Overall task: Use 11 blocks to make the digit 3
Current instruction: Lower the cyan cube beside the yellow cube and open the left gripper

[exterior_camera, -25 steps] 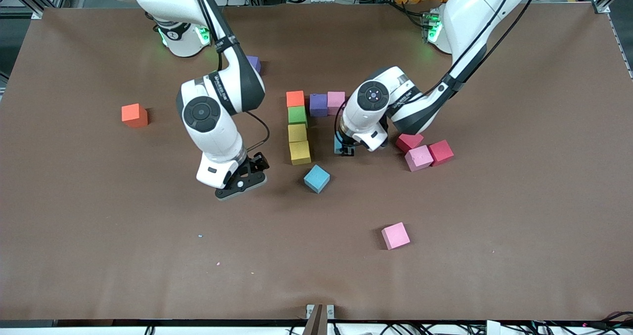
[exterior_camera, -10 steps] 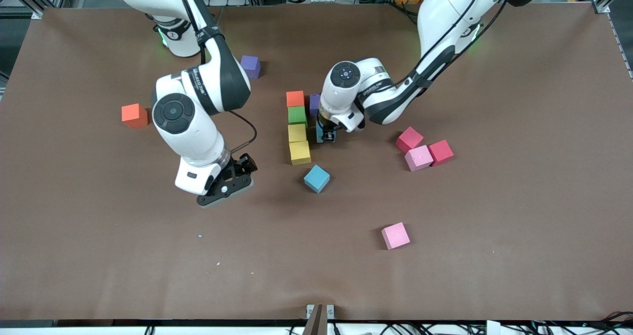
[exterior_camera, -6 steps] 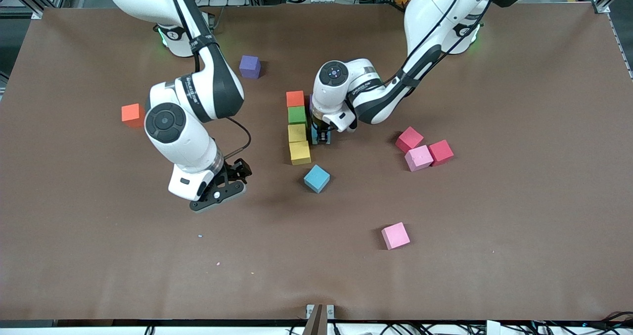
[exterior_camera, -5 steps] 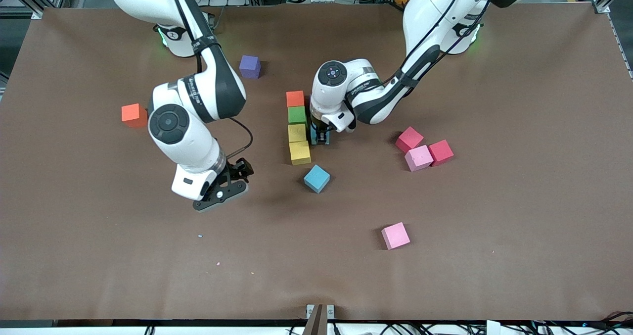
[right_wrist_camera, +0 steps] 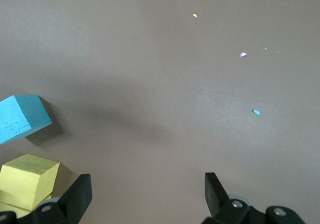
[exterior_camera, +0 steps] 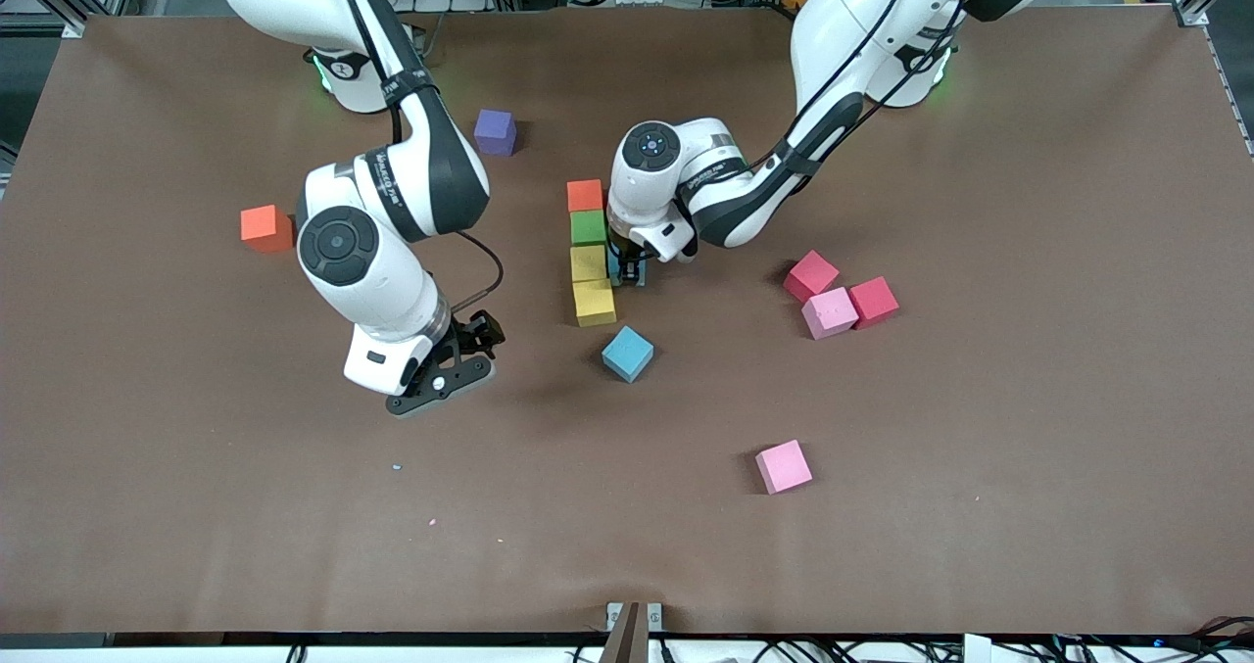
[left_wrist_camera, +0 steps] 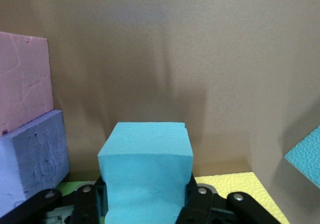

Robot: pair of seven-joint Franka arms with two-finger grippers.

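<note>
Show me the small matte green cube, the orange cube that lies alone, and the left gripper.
small matte green cube (exterior_camera: 589, 227), front view, top face.
lone orange cube (exterior_camera: 266, 227), front view, top face.
left gripper (left_wrist_camera: 146, 196), left wrist view, between fingertips.

Light blue cube (left_wrist_camera: 146, 171) between end effector (left_wrist_camera: 145, 199) fingers

Left arm hides the purple block (left_wrist_camera: 30, 159) from the front

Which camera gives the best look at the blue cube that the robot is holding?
The left wrist view: the light blue cube fills its middle, clamped in the left gripper. In the front view only a sliver of it shows under that arm's wrist, beside the yellow cubes. The right wrist view shows only the other, loose blue cube.
</note>
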